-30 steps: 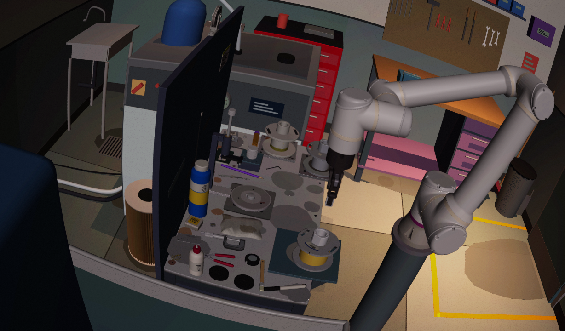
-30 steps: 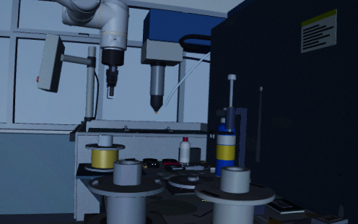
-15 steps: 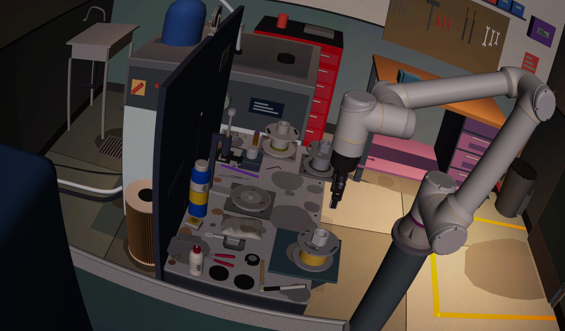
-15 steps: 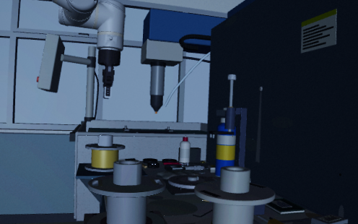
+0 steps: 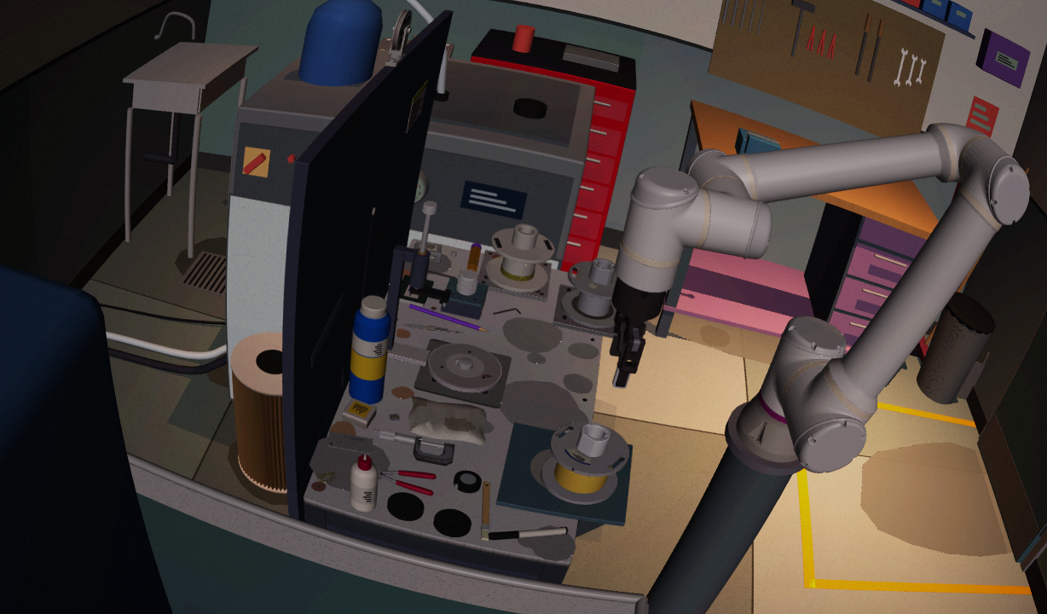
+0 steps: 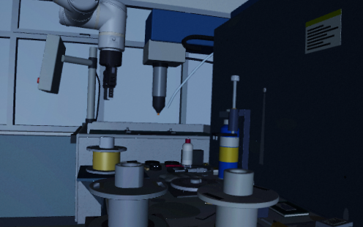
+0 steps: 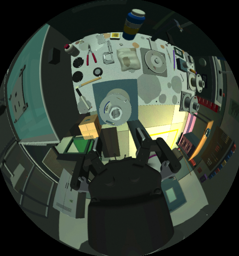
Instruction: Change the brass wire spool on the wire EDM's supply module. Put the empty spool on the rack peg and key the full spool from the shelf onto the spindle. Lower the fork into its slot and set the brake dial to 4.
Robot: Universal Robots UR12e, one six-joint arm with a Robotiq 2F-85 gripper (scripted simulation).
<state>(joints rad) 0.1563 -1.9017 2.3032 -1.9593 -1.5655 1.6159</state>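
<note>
My gripper [image 5: 625,376] [image 6: 108,96] [image 7: 125,130] hangs open and empty high off the right edge of the worktable, between the full spool and the empty one. The full spool [image 5: 583,461] [image 6: 106,157] [image 7: 115,108], wound with brass wire, stands on a dark blue mat at the table's near right corner. The empty grey spool [image 5: 593,298] [image 6: 127,190] [image 7: 190,103] stands on a square base at the far right corner. A second spool [image 5: 521,258] [image 6: 238,197] [image 7: 196,82] stands left of it. The round spindle plate [image 5: 466,370] [image 7: 155,60] sits mid-table. A fork post with a white knob [image 5: 428,244] [image 6: 234,99] rises by the dark panel.
Behind the table stand the grey EDM cabinet [image 5: 504,145] and a red drawer unit [image 5: 600,130]. A tall dark panel [image 5: 359,252] walls the table's left side. A blue and yellow bottle [image 5: 370,349], pliers [image 5: 409,479], a caliper, a cloth pad [image 5: 447,421] and a white bottle [image 5: 363,483] litter the top.
</note>
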